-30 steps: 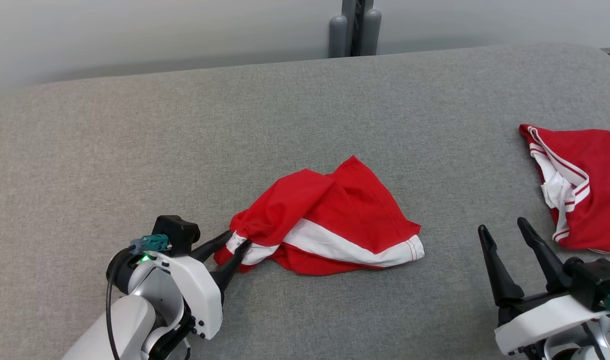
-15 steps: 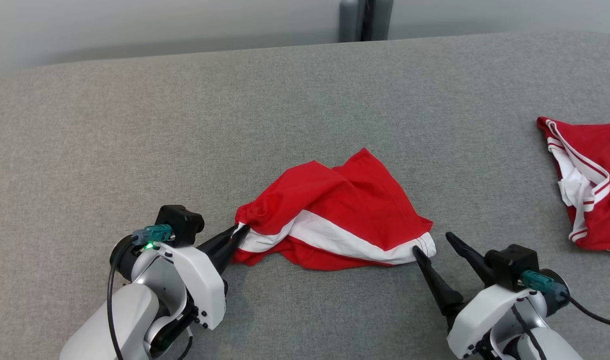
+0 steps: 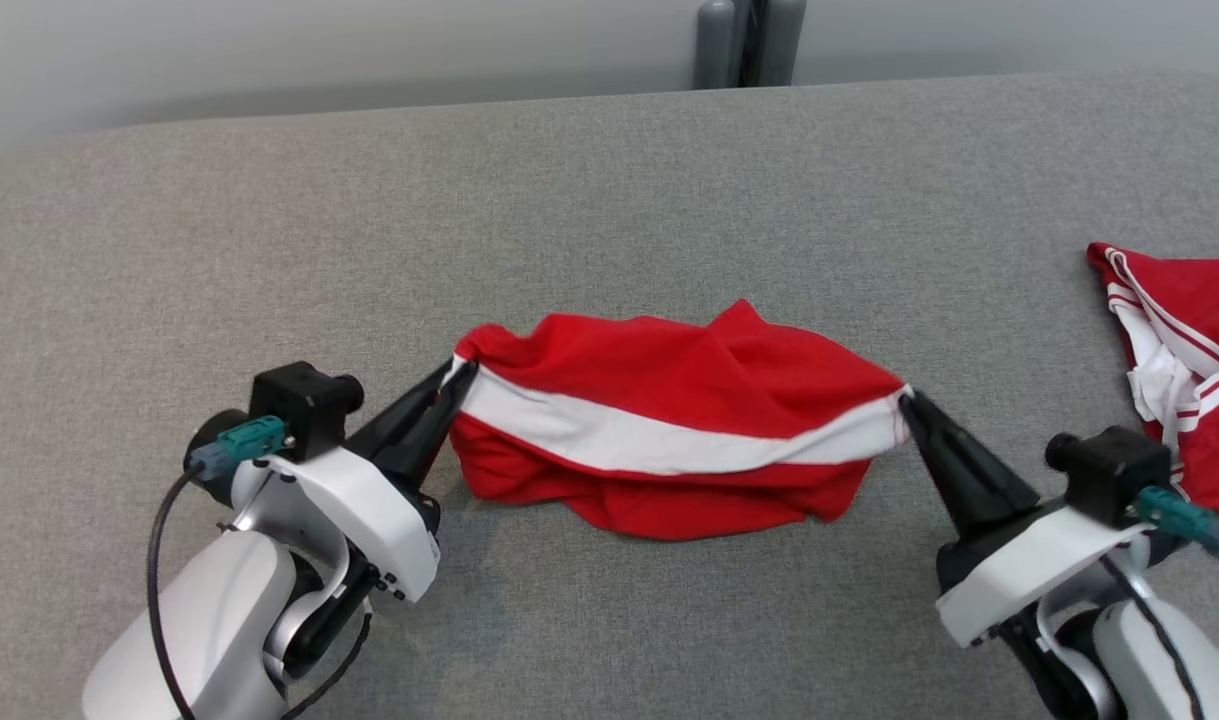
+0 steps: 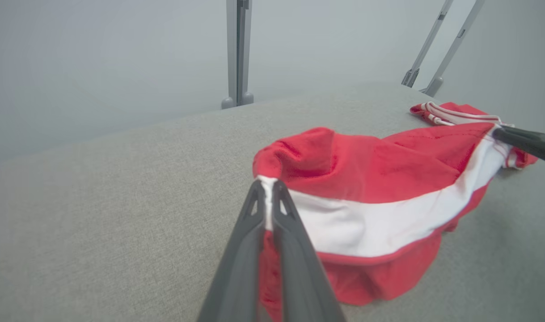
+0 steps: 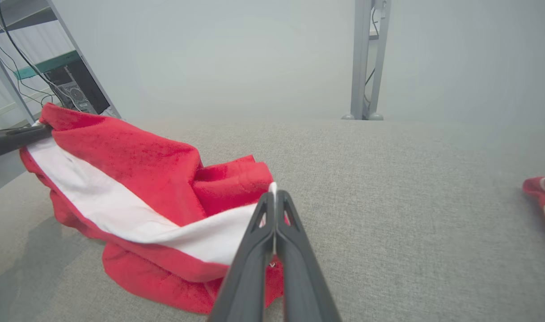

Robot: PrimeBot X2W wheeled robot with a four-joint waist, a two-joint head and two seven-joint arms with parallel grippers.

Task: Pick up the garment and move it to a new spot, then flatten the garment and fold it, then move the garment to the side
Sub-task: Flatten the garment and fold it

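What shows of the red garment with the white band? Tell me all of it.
The red garment is soft, wrinkled cloth with one broad white band. That band is stretched between the left gripper and the right gripper, each shut on one end. The rest sags in loose folds, its lowest part resting on the grey fabric surface.

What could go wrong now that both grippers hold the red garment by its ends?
The left gripper and right gripper pinch only the very ends of the garment, so an end may slip out when lifted. Its lower part sags bunched on the grey surface and may drag or crease. Moving right could disturb the second red garment.
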